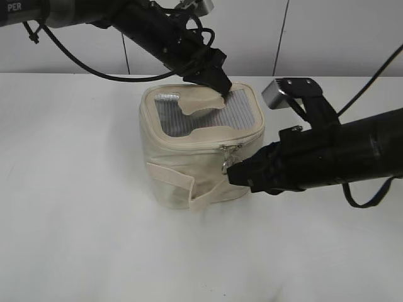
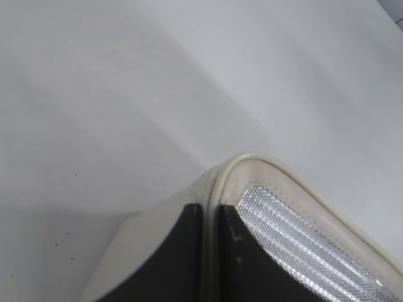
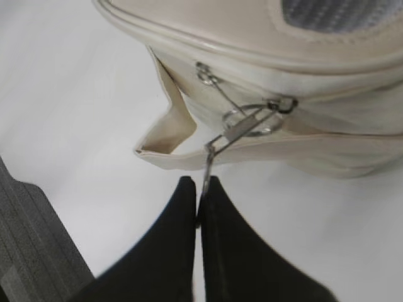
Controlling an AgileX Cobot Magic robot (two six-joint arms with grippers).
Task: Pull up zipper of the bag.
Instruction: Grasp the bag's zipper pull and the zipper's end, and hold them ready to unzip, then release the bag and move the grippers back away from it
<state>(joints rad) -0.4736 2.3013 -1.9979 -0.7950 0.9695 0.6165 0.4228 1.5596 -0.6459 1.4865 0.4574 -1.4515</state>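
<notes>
The cream bag (image 1: pixel 189 170) stands mid-table, with a grey mesh top panel (image 1: pixel 239 110) and a bone-shaped patch (image 1: pixel 200 100). Its zipper (image 1: pixel 230 150) runs around the top rim, with silver sliders at the front right corner. My left gripper (image 1: pixel 221 87) is shut on the bag's back top rim (image 2: pixel 211 207), pinching the piped edge. My right gripper (image 1: pixel 234 171) is shut on a metal ring pull (image 3: pixel 208 165) of the zipper (image 3: pixel 281 104), and the pull chain is drawn taut toward the jaws (image 3: pixel 201 185).
The bag's loose wraparound strap (image 1: pixel 173 176) hangs off the front, and its free end (image 3: pixel 164 135) sticks out away from my right gripper. White tabletop (image 1: pixel 75 220) lies all around. A grey block (image 1: pixel 277 93) sits on the right arm's wrist.
</notes>
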